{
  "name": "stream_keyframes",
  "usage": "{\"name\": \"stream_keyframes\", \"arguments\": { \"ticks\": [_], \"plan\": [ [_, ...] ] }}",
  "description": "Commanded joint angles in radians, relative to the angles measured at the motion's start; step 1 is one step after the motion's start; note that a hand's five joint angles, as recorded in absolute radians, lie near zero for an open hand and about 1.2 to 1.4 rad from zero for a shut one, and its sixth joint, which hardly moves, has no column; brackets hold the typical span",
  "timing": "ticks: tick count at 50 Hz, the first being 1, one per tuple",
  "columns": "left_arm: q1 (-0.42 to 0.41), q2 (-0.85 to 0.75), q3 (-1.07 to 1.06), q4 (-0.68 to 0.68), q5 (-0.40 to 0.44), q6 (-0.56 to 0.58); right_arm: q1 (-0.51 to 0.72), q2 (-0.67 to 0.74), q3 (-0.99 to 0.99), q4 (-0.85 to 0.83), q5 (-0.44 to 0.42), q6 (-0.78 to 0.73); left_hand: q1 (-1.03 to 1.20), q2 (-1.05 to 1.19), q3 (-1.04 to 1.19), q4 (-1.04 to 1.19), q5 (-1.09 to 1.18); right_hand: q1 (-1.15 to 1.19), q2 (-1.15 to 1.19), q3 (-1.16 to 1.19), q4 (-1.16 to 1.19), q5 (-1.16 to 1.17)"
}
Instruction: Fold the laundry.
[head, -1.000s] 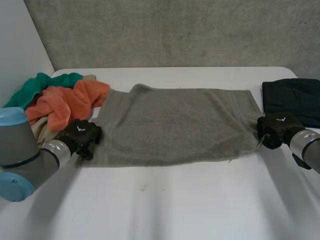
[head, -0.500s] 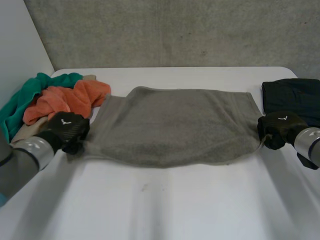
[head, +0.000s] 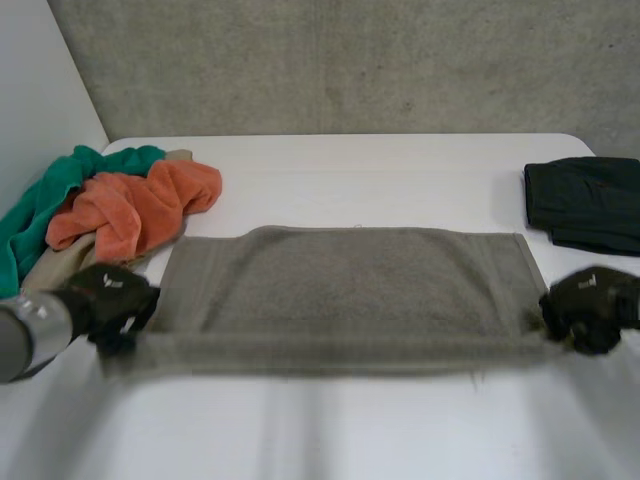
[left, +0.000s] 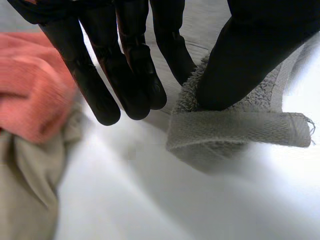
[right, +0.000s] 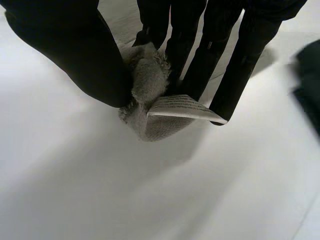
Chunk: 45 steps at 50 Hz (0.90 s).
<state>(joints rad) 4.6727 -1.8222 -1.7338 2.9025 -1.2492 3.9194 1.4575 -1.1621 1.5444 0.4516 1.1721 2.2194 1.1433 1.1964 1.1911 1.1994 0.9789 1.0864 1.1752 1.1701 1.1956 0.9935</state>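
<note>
A grey towel (head: 345, 285) lies spread across the middle of the white surface (head: 350, 430), its long side running from one arm to the other, and each near corner is in a robot hand. In the head view the left robot hand (head: 110, 300) sits at the towel's near left corner and the right robot hand (head: 585, 310) at its near right corner, with the near edge drawn in a straight line between them while the far part rests flat. The left wrist view shows that hand's thumb (left: 250, 60) pressed down on the towel's hemmed corner (left: 235, 125), pinching it against a finger behind the cloth; the other fingers (left: 130, 75) hang straight beside it, touching nothing, and the corner hangs a little off the surface. In the right wrist view the thumb (right: 75, 55) and the fingers (right: 200, 55) close on a bunched fold of the corner (right: 155, 100), whose hem sticks out below the fingertips, also off the surface. To the left of the towel sits a loose heap of laundry, an orange cloth (head: 135, 205) on top, a green cloth (head: 60, 185) behind it and a beige cloth (head: 50, 265) beneath, just beside the left robot hand. At the far right lies a dark folded garment (head: 585, 200), apart from the towel.
</note>
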Motion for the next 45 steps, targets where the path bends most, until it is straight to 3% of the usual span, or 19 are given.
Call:
{"name": "stream_keyframes", "arguments": {
  "ticks": [1,6,11,14,16,23,32,39,45],
  "plan": [
    [-0.095,-0.183,0.262,0.198,-0.078,-0.165,0.079,0.093,-0.162,-0.264,0.018,0.29,0.253,0.2,0.205,0.197,0.243,0.31,0.221,0.226,0.201,0.228],
    [-0.14,-0.239,0.497,0.337,-0.131,-0.264,0.148,0.117,-0.337,-0.439,0.121,0.405,0.253,0.2,0.205,0.197,0.243,0.31,0.221,0.226,0.201,0.228],
    [-0.144,-0.227,0.712,0.596,-0.252,-0.435,0.173,0.065,-0.474,-0.8,0.25,0.564,0.253,0.2,0.205,0.197,0.243,0.31,0.221,0.226,0.201,0.228],
    [-0.141,-0.221,0.772,0.734,-0.292,-0.544,0.175,0.033,-0.472,-1.053,0.265,0.666,0.253,0.2,0.205,0.197,0.243,0.31,0.221,0.226,0.201,0.228],
    [-0.141,-0.226,0.784,0.751,-0.286,-0.581,0.178,0.03,-0.468,-1.117,0.261,0.697,0.253,0.2,0.205,0.197,0.243,0.31,0.221,0.226,0.201,0.228],
    [-0.154,-0.249,0.777,0.615,-0.184,-0.594,0.208,0.071,-0.497,-0.969,0.192,0.706,0.253,0.2,0.205,0.197,0.243,0.31,0.221,0.226,0.201,0.228],
    [-0.144,-0.313,0.657,0.58,-0.196,-0.563,0.218,0.173,-0.488,-0.815,0.169,0.642,0.253,0.2,0.205,0.197,0.243,0.31,0.221,0.226,0.201,0.228],
    [-0.157,-0.373,0.519,0.483,-0.168,-0.474,0.215,0.249,-0.4,-0.619,0.133,0.52,0.253,0.2,0.205,0.197,0.243,0.31,0.221,0.226,0.201,0.228],
    [-0.163,-0.316,0.355,0.316,-0.104,-0.41,0.176,0.191,-0.261,-0.362,0.08,0.361,0.253,0.2,0.205,0.197,0.243,0.31,0.221,0.226,0.201,0.228]
  ]
}}
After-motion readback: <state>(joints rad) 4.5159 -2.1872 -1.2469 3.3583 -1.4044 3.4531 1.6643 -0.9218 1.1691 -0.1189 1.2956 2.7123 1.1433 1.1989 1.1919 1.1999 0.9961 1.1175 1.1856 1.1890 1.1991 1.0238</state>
